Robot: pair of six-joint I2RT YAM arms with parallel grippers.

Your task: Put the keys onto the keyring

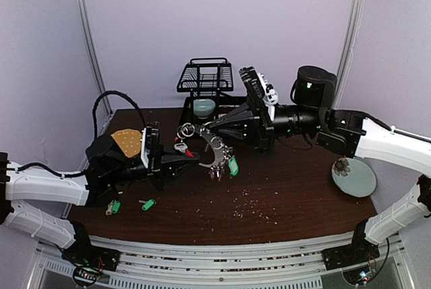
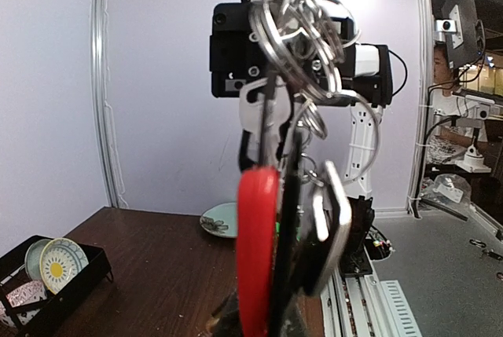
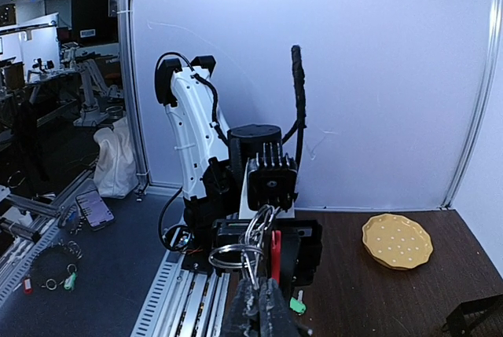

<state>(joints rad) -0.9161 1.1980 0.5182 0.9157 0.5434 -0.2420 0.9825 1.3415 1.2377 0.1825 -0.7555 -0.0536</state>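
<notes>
The keyring (image 1: 214,147) hangs in the air above the middle of the surface (image 1: 296,198), between both arms. The right tool (image 1: 204,129) reaches in from the right and is clenched on the cluster of silver rings at the top; its own wrist view shows the fingertips (image 3: 250,305) pressed together with the wire loops rising out of them. The left tool (image 1: 190,158) comes in from the left and is clamped shut on a key with a red cover, beside the keyring. That cover fills the left wrist view so closely and so blurred that it is hard to say whether the fingers pinch the red sheath itself or the metal just beside it. A bunch of silver keys and a green tag (image 1: 233,166) dangle from the low end of the ring.

Two keys (image 1: 148,204) with green tags lie on the surface at the near left, apart from the keyring and close to the left arm. A yellow plate (image 1: 126,142) sits at the far left, a black wire rack (image 1: 205,77) at the far edge, and a grey plate (image 1: 357,181) on the right.
</notes>
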